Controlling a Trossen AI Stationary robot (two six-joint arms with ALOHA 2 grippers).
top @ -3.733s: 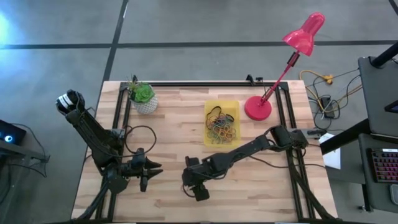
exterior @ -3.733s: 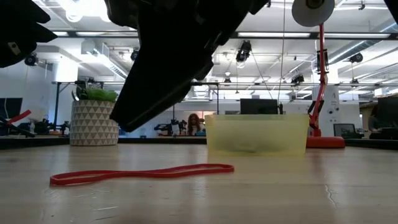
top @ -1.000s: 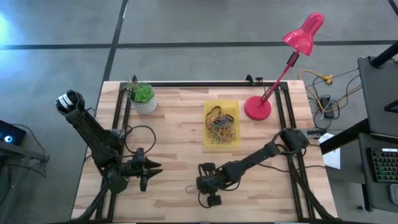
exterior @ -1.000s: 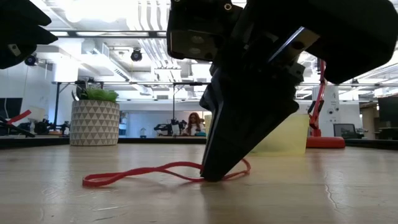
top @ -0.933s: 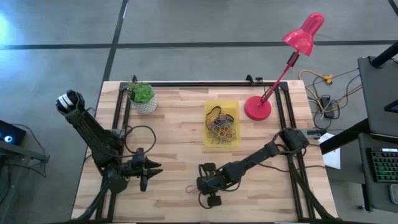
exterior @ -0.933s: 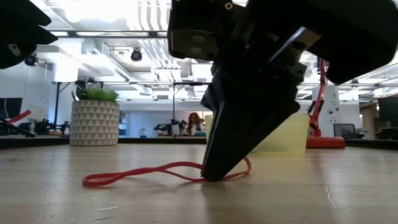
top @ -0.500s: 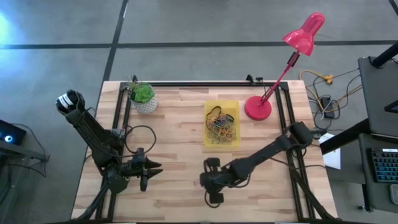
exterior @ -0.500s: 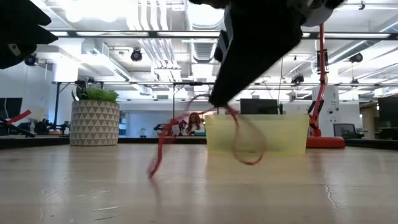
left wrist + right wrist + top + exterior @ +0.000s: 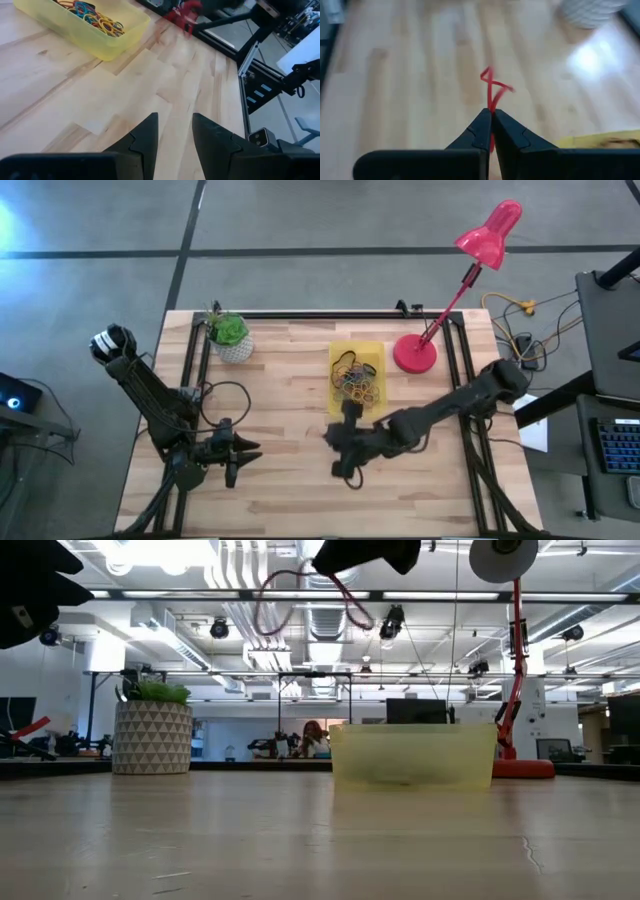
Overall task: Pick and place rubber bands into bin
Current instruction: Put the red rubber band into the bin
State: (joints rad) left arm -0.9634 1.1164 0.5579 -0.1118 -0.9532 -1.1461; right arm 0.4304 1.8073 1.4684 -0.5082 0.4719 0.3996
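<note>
The bin (image 9: 357, 352) is a shallow yellow tray at the table's far middle, also in the low view (image 9: 412, 755) and the left wrist view (image 9: 107, 42). Several coloured rubber bands (image 9: 357, 385) lie in it. My right gripper (image 9: 335, 442) hangs high over the table just in front of the bin, shut on a red rubber band (image 9: 300, 585). My left gripper (image 9: 250, 450) waits near the table's left front, open, with only bare wood between its fingers (image 9: 175, 130). My right gripper pinches the red rubber band (image 9: 491, 100) between its two shut fingertips, coming at it slanting down. The band is lifted clear of the table and droops slack in loops (image 9: 265, 610) beside and below the fingers.
A white pot with a green plant (image 9: 230, 335) stands at the far left. A red desk lamp's base (image 9: 414, 353) sits right of the bin. Black frame rails run along the table's left, right and far sides. Bare wood lies between the two grippers.
My right gripper has risen from the tabletop and drawn toward the far edge and the bin, tipping up from steeply downward. The red rubber band, which lay stretched along the wood with one part pinched, has been lifted wholly clear and dangles from the fingertips.
</note>
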